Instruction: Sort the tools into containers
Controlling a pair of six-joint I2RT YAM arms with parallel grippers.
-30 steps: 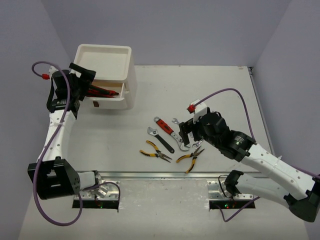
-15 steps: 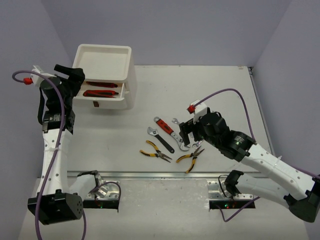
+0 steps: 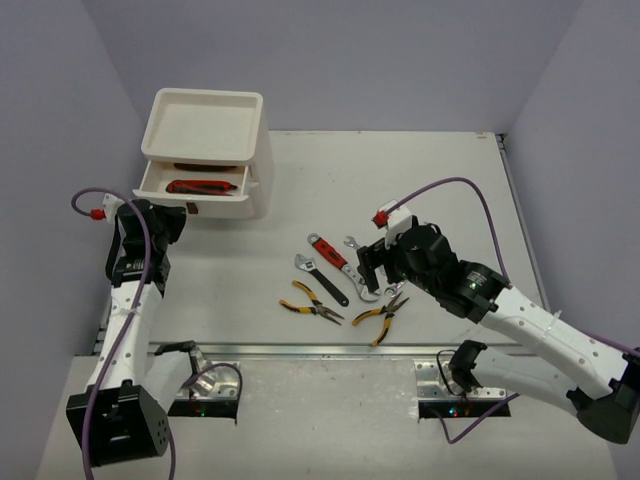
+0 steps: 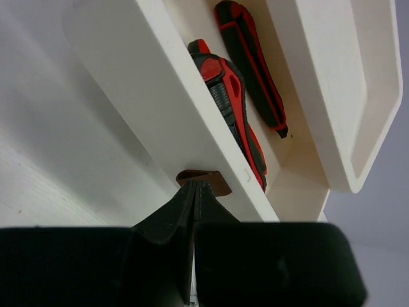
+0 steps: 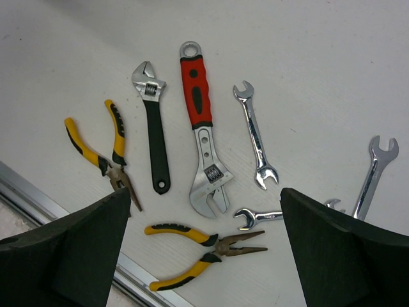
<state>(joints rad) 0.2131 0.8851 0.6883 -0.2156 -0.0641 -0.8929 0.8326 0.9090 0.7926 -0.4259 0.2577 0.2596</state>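
Note:
The white containers (image 3: 258, 175) stand at the back left, a shallow tray (image 3: 205, 120) on top and one drawer (image 4: 147, 109) pulled out. Two red-and-black utility knives (image 4: 230, 102) lie inside it. My left gripper (image 4: 193, 185) is shut, its tips just in front of the drawer's brown handle (image 4: 214, 182) with nothing seen between them. My right gripper (image 5: 203, 198) hangs open above the tools: a red-handled wrench (image 5: 199, 121), a black-handled wrench (image 5: 153, 137), two yellow-handled pliers (image 5: 102, 157) and slim silver wrenches (image 5: 254, 137).
A metal rail (image 3: 330, 350) runs along the table's near edge, just below the yellow pliers (image 3: 378, 318). Grey walls close in the left, back and right. The right arm's purple cable (image 3: 450, 183) arcs over the table's middle right.
My left arm pulled back from the open drawer and swung down to its front, and its gripper shut. The red-and-black utility knives stay in the drawer. The right arm has not moved.

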